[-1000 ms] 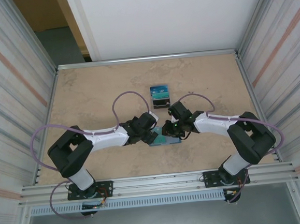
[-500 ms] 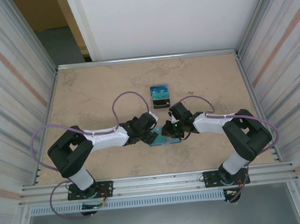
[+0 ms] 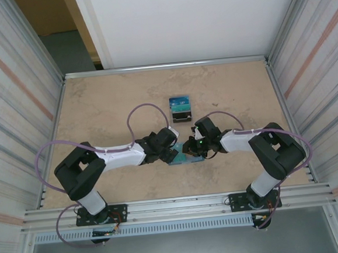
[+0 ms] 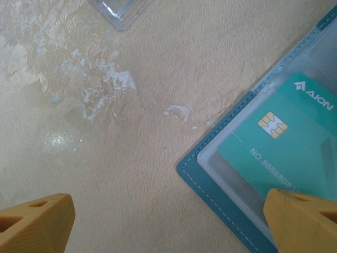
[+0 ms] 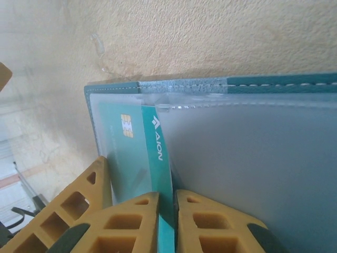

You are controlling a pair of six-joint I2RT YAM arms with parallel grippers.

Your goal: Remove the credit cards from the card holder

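Card holder [image 3: 176, 160] lies open on the table [image 3: 97, 108], at 6 o'clock from a small stand [image 3: 180, 108]. A teal credit card [image 4: 279, 142] sits in its clear pocket. Reaching in from 3 o'clock, the right gripper [image 5: 167, 197] looks clenched on that card's edge, though the view is tight. At 9 o'clock the left gripper [image 4: 168, 211] stands released, one finger over the holder's corner.

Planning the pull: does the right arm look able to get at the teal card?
Likely yes: the right tool pinches the teal card by its edge, at the card holder pocket; nothing blocks it.
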